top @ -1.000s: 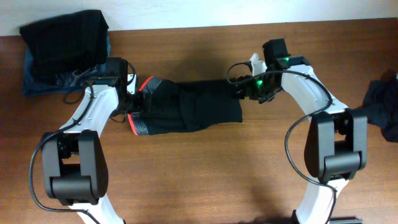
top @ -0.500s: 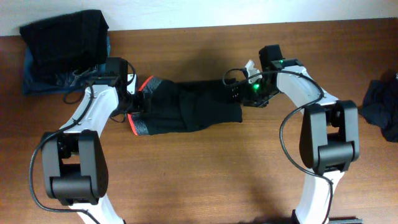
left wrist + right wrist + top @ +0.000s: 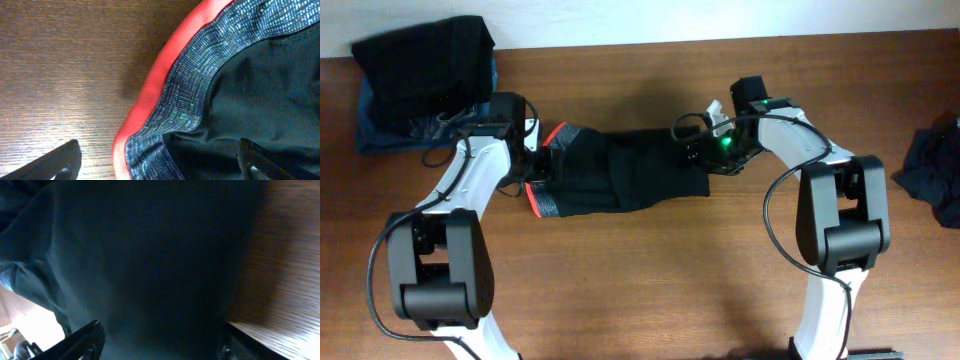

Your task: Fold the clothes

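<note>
Where it lies mid-frame, the long black garment runs left to right, waistband pointing left. The left gripper is spread above the waistband, the right gripper over the opposite end.

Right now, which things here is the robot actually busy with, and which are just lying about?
In hand: long black garment, its grey waistband edged red-orange; left gripper and right gripper, both open over it.
Lying aside: black pile on a blue garment, far left corner; crumpled dark garment at the table's right edge. These are clothes too.
</note>
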`<action>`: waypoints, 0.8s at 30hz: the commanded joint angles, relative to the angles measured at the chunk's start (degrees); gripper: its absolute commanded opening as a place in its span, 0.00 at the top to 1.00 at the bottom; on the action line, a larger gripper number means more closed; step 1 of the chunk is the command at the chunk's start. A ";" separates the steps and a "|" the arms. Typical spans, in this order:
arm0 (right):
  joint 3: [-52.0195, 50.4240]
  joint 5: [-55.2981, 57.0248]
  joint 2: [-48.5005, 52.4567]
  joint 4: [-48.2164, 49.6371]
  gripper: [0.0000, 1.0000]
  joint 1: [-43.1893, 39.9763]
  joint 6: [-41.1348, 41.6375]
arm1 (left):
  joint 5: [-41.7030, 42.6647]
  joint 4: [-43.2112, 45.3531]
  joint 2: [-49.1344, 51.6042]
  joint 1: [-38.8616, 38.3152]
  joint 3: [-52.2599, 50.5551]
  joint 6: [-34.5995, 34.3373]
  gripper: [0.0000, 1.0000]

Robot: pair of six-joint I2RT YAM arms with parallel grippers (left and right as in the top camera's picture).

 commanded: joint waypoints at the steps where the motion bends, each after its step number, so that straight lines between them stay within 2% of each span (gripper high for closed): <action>1: -0.35 -1.44 0.42 0.59 0.36 1.73 -0.11 | 0.04 0.00 0.48 -0.33 0.11 0.28 0.01; 4: -0.35 -1.44 0.42 0.83 0.52 2.25 -0.11 | 0.04 0.00 0.48 -0.33 0.11 0.28 0.01; 9: -0.35 -1.42 0.42 0.85 0.73 2.10 -0.09 | 0.07 0.00 0.48 -0.35 0.11 0.28 0.01; 11: -0.35 -1.31 0.42 0.85 0.83 2.03 -0.09 | 0.04 0.00 0.48 -0.33 0.11 0.28 0.01; 12: -0.35 -0.46 0.42 0.85 0.92 2.01 0.26 | 0.04 0.00 0.48 -0.33 0.11 0.28 0.01; 13: -0.33 0.79 0.39 0.83 0.95 1.77 0.55 | 0.04 0.00 0.48 -0.33 0.11 0.28 0.01; 19: -0.33 0.74 0.22 0.37 0.96 -1.70 0.55 | 0.04 -0.02 0.48 -0.33 0.11 0.28 0.01; 24: -0.24 1.25 -0.90 -1.27 0.96 -8.63 0.44 | 0.04 0.00 0.48 -0.33 0.11 0.28 0.01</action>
